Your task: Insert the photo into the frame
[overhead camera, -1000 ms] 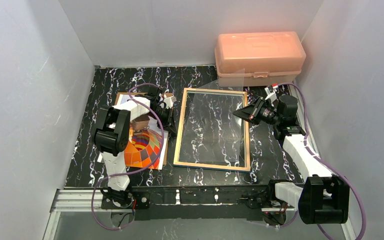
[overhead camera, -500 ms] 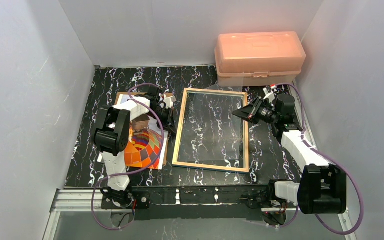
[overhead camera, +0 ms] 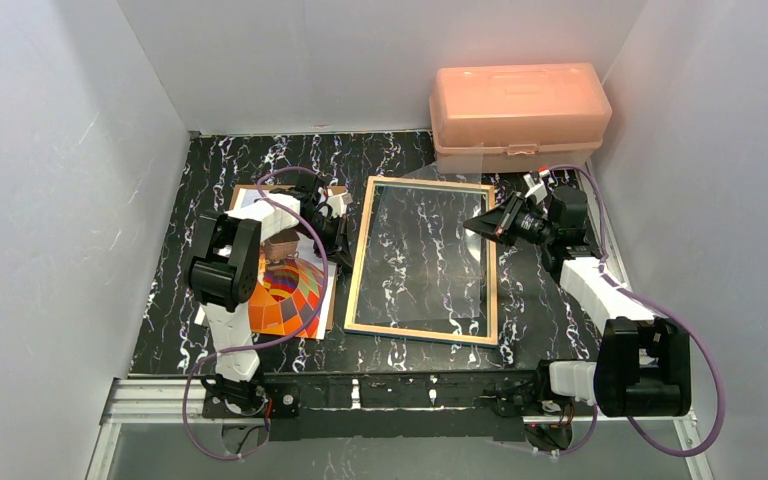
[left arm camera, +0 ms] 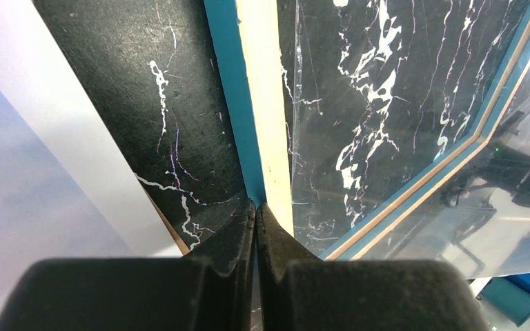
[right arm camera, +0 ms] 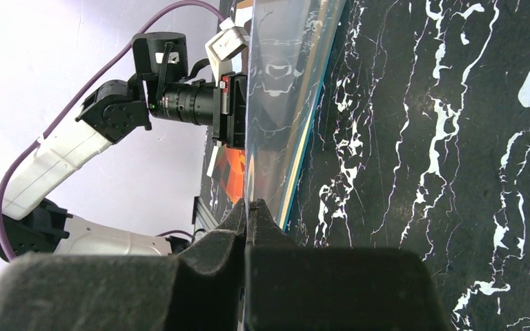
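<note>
We see the frame (overhead camera: 361, 262) flat on the table (overhead camera: 540, 300), back up. Left gripper (left arm camera: 257, 207) clenched, tips at its left rail. Right gripper (right arm camera: 250, 207) pinching the pane (right arm camera: 279, 103), which is tilted up. Photo (overhead camera: 285, 300) lies left of the frame, under the left arm

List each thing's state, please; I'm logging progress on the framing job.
Frame: flat on table, no photo inside.
Glass pane: tilted, one edge raised.
Photo: flat, left of frame.
Pink box: lid shut.
Left gripper: shut, tips at frame's left rail.
Right gripper: shut on glass pane.
</note>
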Robot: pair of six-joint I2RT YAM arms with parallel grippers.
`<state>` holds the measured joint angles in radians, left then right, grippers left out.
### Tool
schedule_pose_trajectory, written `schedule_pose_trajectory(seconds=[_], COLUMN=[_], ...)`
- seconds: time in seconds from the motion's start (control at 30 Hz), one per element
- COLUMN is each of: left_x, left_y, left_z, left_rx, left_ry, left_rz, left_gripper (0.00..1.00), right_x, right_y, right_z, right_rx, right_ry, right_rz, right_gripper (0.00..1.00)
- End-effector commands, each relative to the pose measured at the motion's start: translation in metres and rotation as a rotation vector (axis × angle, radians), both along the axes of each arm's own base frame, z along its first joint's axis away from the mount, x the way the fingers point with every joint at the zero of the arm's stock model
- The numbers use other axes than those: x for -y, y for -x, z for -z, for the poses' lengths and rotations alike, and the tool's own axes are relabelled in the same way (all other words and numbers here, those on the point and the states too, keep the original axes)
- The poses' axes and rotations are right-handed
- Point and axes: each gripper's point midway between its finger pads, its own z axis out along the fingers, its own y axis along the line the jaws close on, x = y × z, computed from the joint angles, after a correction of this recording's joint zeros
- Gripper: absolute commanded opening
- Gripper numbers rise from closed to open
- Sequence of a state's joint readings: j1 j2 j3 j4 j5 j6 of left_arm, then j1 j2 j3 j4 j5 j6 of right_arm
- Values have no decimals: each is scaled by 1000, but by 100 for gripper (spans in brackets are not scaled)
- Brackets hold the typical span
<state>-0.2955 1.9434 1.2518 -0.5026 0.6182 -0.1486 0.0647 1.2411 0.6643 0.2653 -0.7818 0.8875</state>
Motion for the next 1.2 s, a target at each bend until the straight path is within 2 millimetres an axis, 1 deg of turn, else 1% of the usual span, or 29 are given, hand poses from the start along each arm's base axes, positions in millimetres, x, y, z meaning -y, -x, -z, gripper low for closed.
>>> schedule_pose_trajectory(seconds=[0.0, 0.43, 0.57, 0.67, 0.73, 0.9, 1.03, 1.17], left_x=[6, 6, 6, 6, 6, 6, 6, 6], left_y=[-1, -1, -2, -3, -3, -3, -3, -3], left_z=[-6, -5, -6, -6, -7, -8, -9, -8], left_rx=[-9, -11, -9, -9, -6, -4, 0, -2], left_ry=[36, 35, 35, 33, 32, 33, 34, 33], left_rz=[15, 16, 15, 15, 15, 17, 17, 18], left_gripper=[0, 0, 0, 0, 0, 0, 0, 0], right_x=[-5, -11, -15, -24, -27, -26, -26, -27], right_y=[-4, -1, 1, 7, 9, 5, 2, 6], right_z=[-20, -22, -26, -29, -26, -15, -12, -13], right_rx=[82, 94, 102, 116, 108, 71, 61, 74], right_ry=[-18, -30, -33, -37, -21, -9, -4, 5], right_rz=[-44, -84, -100, -131, -134, -127, -120, -123], right_gripper=[1, 1, 1, 1, 1, 1, 1, 1])
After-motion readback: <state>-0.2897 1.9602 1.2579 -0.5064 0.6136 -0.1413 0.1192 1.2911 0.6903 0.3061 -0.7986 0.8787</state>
